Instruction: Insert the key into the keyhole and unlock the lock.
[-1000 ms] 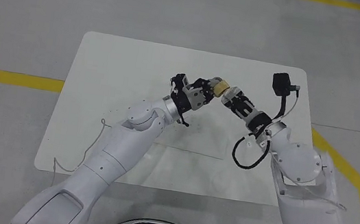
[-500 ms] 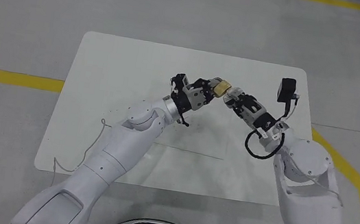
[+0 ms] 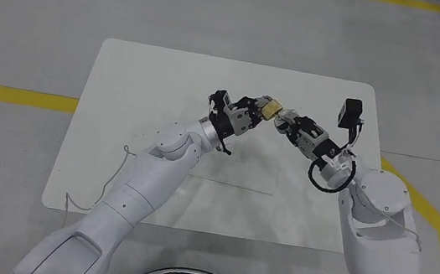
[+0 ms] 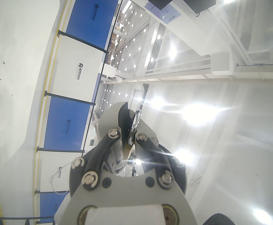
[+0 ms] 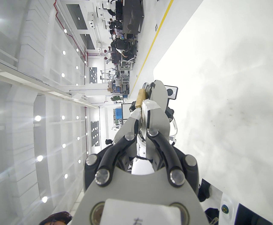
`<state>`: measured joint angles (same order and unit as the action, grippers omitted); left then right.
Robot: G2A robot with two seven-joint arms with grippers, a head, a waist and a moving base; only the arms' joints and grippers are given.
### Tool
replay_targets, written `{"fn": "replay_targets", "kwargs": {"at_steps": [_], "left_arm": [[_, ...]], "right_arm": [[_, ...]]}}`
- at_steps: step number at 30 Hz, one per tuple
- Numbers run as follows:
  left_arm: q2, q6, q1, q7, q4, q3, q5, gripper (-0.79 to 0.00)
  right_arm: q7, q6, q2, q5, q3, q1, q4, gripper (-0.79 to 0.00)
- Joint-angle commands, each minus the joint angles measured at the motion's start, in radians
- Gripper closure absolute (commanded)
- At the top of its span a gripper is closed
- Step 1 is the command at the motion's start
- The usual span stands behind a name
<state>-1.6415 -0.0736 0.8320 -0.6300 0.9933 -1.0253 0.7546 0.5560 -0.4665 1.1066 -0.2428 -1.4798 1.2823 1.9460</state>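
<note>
Two pincers up, both mid-air over the 1 table [image 3: 147, 110], above its far half, tips nearly meeting; my left pincer [image 3: 252, 110] is squeezed to a sliver, gripping the 1 lock, a small brass block, betw its 2 fingers; from the left wrist cam the lock's shackle is edge-on, a thin silver strip, w/ a bit of brass showing betw the fingers; my right pincer [image 3: 285, 118] is closed down too, only a narrow gap, clamping the 1 key; its 2 fingertips [image 5: 147, 106] are wrapped in white tape; right wrist cam has the brass body sticking out beyond the tape, w/ a bit of silver shackle at its far end; from the top the lock sits betw the 2 pincers, well off the table, right at the left tips; whether the blade is in the keyhole, can't tell; shackle open or shut, can't tell either.
</note>
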Motion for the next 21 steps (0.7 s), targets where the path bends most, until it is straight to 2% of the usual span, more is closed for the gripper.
{"fn": "replay_targets", "kwargs": {"at_steps": [1,5,11,21], "left_arm": [[0.000,0.000,0.000,0.000,0.000,0.000,0.000,0.000],[0.000,0.000,0.000,0.000,0.000,0.000,0.000,0.000],[0.000,0.000,0.000,0.000,0.000,0.000,0.000,0.000],[0.000,0.000,0.000,0.000,0.000,0.000,0.000,0.000]], "right_arm": [[0.000,0.000,0.000,0.000,0.000,0.000,0.000,0.000],[-0.005,0.000,0.003,-0.043,0.002,0.010,-0.010,0.000],[-0.014,-0.137,0.010,-0.238,-0.027,-0.007,-0.037,0.000],[-0.135,-0.284,0.024,-0.478,-0.057,-0.021,-0.062,0.000]]}}
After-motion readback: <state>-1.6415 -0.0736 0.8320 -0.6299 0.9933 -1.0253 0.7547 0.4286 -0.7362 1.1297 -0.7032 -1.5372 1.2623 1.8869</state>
